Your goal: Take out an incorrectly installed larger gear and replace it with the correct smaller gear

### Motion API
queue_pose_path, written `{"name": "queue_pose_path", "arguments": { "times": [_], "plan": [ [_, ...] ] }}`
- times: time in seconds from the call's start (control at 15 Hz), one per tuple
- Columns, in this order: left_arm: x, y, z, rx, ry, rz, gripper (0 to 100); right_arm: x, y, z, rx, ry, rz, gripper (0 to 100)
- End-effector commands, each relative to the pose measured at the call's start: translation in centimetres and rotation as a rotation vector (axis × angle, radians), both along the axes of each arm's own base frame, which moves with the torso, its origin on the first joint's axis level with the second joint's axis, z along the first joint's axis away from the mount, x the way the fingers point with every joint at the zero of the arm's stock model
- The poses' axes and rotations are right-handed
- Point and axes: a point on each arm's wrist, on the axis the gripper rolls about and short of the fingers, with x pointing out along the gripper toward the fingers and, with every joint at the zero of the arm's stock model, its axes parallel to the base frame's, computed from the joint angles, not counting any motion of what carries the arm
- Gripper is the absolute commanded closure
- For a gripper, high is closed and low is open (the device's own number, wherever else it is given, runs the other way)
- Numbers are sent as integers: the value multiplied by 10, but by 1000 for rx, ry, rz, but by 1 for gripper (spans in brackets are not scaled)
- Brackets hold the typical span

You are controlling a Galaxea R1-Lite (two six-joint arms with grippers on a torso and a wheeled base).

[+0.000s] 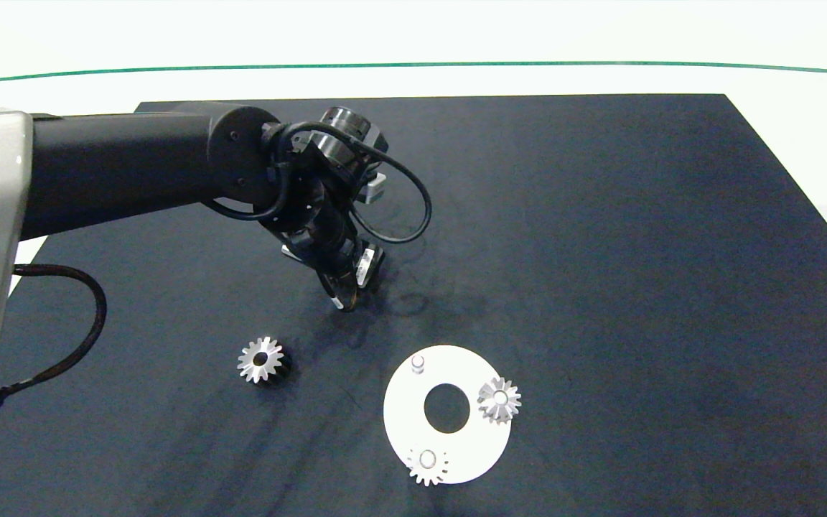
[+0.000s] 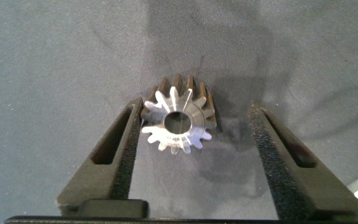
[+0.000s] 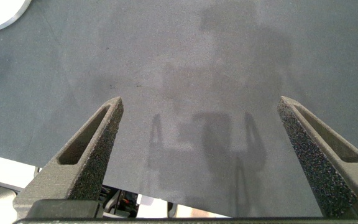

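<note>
Beside spread left pincer (image 2: 196,109) fingers (image 2: 128,146), larger gear (image 2: 179,121), seemingly loose on mat (image 2: 42,62)

The larger gear (image 1: 261,360), silver with long pointed teeth, a dark round centre hole and a thick dark body, lies on the dark mat (image 1: 600,251), toothed face up and slightly tilted. It sits beside the left gripper (image 1: 350,291), clear of its spread fingers (image 2: 114,155), nearer one fingertip than the other.
</note>
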Motion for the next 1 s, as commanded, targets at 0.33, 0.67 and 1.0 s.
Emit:
{"name": "queue_pose_path", "arguments": {
  "times": [0.33, 0.67, 1.0],
  "plan": [
    [3, 4, -1, 8, 6, 12, 49, 0, 0, 0, -1, 1, 2, 0],
    [2, 5, -1, 11, 7, 10, 59, 0, 0, 0, -1, 1, 2, 0],
    [-4, 5, 3, 18, 8, -3, 70, 0, 0, 0, -1, -1, 2, 0]
  ]
}}
